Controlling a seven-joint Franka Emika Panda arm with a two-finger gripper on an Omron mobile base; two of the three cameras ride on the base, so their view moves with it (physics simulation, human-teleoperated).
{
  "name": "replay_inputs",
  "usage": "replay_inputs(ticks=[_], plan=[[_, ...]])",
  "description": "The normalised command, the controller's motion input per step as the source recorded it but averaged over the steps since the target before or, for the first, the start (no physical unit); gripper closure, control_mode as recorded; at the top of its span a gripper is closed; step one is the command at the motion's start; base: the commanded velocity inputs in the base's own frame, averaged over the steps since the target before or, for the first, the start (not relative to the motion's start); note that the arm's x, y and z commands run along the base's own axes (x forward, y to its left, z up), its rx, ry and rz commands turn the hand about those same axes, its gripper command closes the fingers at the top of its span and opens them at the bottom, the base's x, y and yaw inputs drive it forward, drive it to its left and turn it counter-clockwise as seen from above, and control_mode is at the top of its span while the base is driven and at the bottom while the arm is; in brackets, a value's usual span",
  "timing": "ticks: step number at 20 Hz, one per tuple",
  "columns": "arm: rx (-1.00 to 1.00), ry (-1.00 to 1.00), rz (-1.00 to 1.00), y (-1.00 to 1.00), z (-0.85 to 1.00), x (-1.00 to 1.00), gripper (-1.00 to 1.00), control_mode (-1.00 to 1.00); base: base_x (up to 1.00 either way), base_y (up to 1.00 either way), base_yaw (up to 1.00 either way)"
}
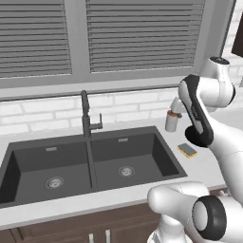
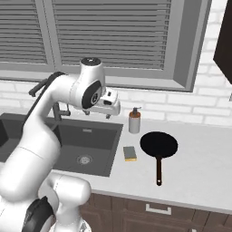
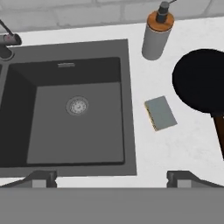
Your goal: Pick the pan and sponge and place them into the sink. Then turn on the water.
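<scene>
The black pan (image 2: 158, 145) lies on the white counter right of the sink, its brown handle pointing toward the front edge; the hand view catches it at the right edge as pan (image 3: 201, 81). The yellow sponge (image 2: 130, 153) with its grey-green top lies flat between pan and sink, also visible as sponge (image 1: 187, 150) and sponge (image 3: 160, 113). The dark grey sink (image 1: 28, 161), sink (image 2: 97, 133), sink (image 3: 74, 135) holds nothing. My gripper (image 2: 97, 114) hangs open high above the right basin's edge, with nothing between its fingertips (image 3: 43, 177).
A soap dispenser (image 2: 134, 121) with a brown collar stands by the brick wall behind the sponge, seen too as dispenser (image 3: 156, 37). The dark faucet (image 1: 85, 114) rises behind the divider of the basins. A window with blinds runs along the back.
</scene>
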Motion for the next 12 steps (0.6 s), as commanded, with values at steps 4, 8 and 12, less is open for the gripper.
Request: replay_inputs(ticks=[4,8,12], plan=[[0.0,0.07,-0.14,-1.0,-0.47,-0.26,-1.0,-1.0,0.0,0.0,0.0],[0.0,0.1,-0.14,-1.0,-0.51,-0.2,-1.0,-1.0,0.0,0.0,0.0],[0.0,0.1,-0.08,-1.0,-0.5,-0.09,-1.0,-1.0,0.0,0.0,0.0]])
